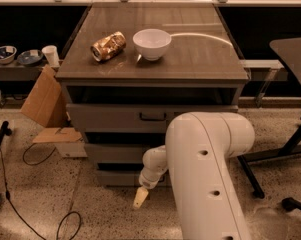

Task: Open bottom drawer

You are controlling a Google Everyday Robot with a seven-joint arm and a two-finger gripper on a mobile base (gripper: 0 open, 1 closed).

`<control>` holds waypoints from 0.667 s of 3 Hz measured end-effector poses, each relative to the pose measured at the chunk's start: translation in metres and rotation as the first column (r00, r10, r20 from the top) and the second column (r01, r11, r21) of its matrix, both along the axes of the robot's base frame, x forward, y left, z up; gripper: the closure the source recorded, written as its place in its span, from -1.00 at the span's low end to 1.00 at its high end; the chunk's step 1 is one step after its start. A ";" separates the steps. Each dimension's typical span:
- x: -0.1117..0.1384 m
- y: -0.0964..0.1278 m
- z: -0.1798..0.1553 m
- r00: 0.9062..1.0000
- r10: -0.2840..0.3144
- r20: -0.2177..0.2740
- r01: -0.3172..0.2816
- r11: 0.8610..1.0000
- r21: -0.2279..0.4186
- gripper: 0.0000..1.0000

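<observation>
The pincer hangs low near the floor, just in front of the bottom drawer, the lowest grey front in the desk. Open or closed? I can't tell from here. The big white arm covers the drawer's right half. Up top, a crushed can lies beside a white bowl.

The white arm is covering the right half of the bottom drawer, its handle included, and is running off the lower edge. It is also hiding the handle of the middle drawer. The gripper is hanging at 6 o'clock in the view, just below the bottom drawer's front. At 3 o'clock, a dark table is being cut off by the right edge.
</observation>
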State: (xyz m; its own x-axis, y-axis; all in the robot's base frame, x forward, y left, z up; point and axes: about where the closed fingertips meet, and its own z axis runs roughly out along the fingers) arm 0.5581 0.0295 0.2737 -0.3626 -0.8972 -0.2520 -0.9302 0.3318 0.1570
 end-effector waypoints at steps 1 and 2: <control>0.001 -0.015 -0.016 0.998 -0.066 -0.009 0.066 0.998 0.002 -0.63; 0.000 -0.031 -0.031 0.990 -0.141 -0.012 0.142 0.989 0.041 -0.17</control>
State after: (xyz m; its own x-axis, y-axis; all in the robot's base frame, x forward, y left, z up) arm 0.5585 -0.0014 0.2429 -0.4876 -0.8253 -0.2847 -0.8728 0.4530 0.1817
